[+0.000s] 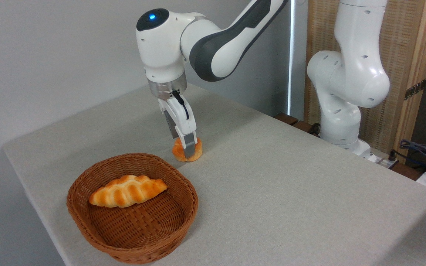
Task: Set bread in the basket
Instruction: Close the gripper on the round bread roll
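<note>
The bread, a small round golden-orange bun, rests on the table just behind the far rim of the basket. My gripper points down and has come down over the bun. The near finger stands in front of the bun's middle, and the far finger's tip shows just above its far left edge. The jaws look spread to about the bun's width, and I see no squeeze on it. The round brown wicker basket stands at the front left of the table.
A longer braided loaf lies inside the basket. The arm's white base stands at the table's far right edge, with cables beside it. A grey wall runs behind the table, whose left edge is close to the basket.
</note>
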